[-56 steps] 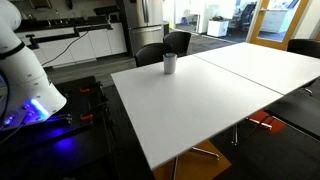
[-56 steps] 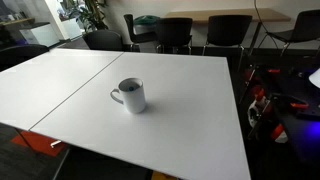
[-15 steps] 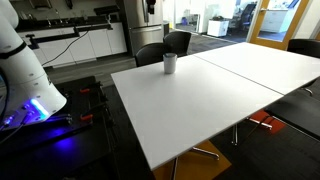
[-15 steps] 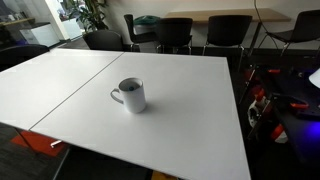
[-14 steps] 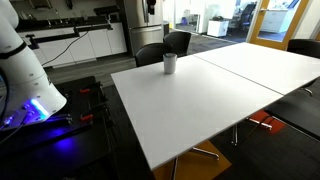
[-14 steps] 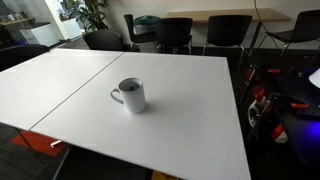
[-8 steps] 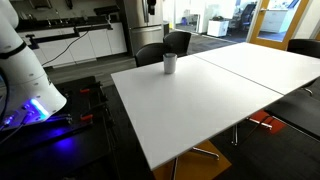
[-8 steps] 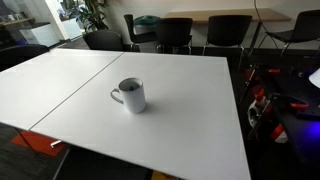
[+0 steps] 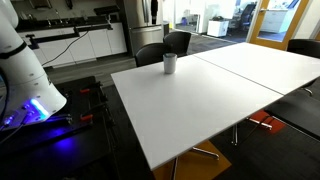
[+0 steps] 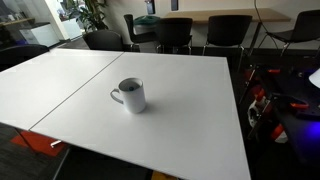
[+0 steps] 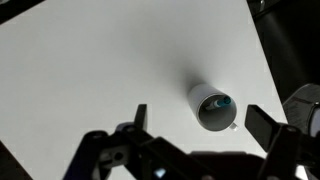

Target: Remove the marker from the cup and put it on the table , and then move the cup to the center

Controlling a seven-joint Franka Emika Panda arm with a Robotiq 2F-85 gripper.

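The cup (image 9: 170, 63) is a small grey-white mug standing upright near the far edge of the white table (image 9: 200, 105). It also shows in an exterior view (image 10: 130, 95) and in the wrist view (image 11: 213, 107). The marker (image 11: 219, 102) lies inside it, with only its pale body and blue-teal end showing at the mouth. My gripper (image 11: 200, 125) is open and empty, hovering well above the cup, with its two dark fingers on either side of it. In an exterior view the gripper (image 9: 152, 10) is a dark shape at the top edge.
Dark chairs (image 10: 178, 32) (image 9: 176, 42) stand along the far side of the table, one just behind the cup. A second white tabletop (image 9: 265, 62) adjoins along a seam. The white robot base (image 9: 25, 75) stands on a black table beside the white one.
The dark gripper shape at the top of an exterior view has shifted slightly downward. The cup and marker have not moved.
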